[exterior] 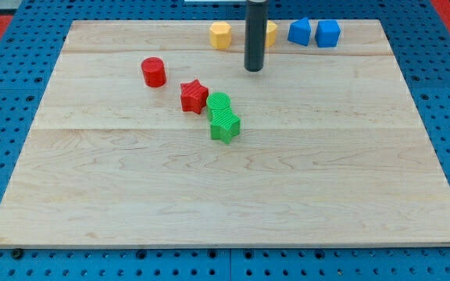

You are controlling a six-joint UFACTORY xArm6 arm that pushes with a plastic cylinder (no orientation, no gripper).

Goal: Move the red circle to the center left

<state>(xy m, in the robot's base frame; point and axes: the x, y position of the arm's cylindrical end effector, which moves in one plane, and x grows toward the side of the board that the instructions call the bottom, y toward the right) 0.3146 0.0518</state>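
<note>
- Rod cut off by the view's top; only its lower dark length visible, ending at my tip (255, 69).
- No claw on this rod, so nothing open, nothing shut, nothing held.
- Yellow block (269, 32) behind the rod mostly hidden, shape impossible to tell; second yellow block (220, 35) just to the view's left of the rod, fully visible, roughly hexagonal.
- Two blue blocks (299, 30) (328, 33) near the desk (131, 195) top edge, touching or nearly so; exact shapes hard to make out.
- Red circle (154, 72) in the upper left part of the desk, well apart from my tip, lying to the tip's left at about the same height in the view.
- Red star (194, 96) below and right of the red circle, close beside a green block (219, 103), itself touching a second green block (225, 126).
- Bare wood between the red circle and the desk's left edge; lower half of the desk bare too.
</note>
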